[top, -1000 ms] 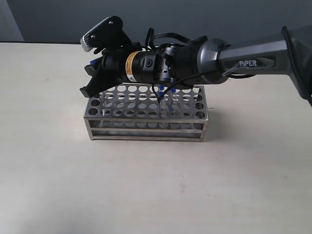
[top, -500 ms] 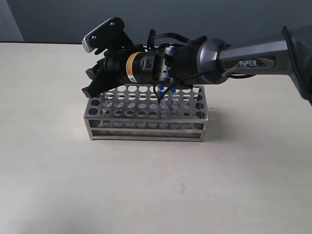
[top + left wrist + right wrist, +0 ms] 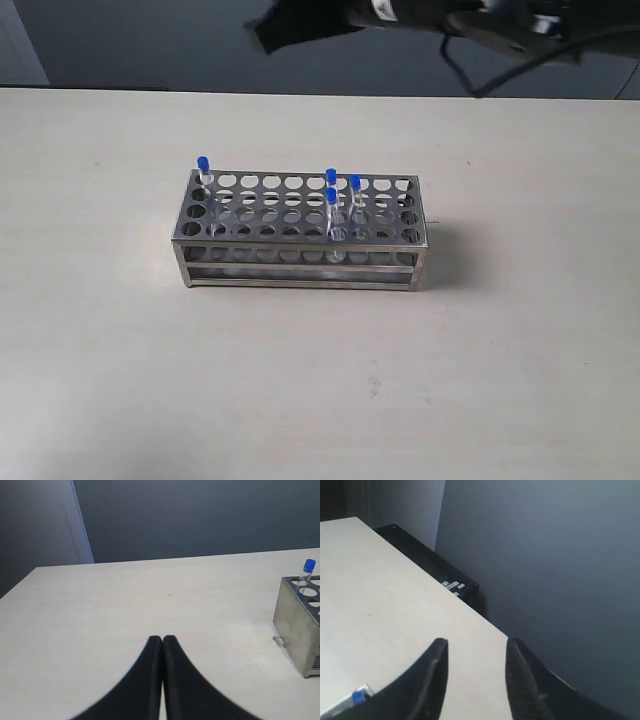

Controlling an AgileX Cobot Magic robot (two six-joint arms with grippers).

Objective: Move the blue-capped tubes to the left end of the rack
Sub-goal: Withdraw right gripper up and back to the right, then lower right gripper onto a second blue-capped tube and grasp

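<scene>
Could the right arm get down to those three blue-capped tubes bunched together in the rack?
Probably yes: the right gripper is open and empty, raised above the rack, and nothing covers the three tubes.

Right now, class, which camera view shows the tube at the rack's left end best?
The exterior view: the tube at the left end stands whole in the rack, apart from three others. The left wrist view shows its blue cap and upper part at one rack corner. The right wrist view catches only a blurred blue cap at its edge.
</scene>
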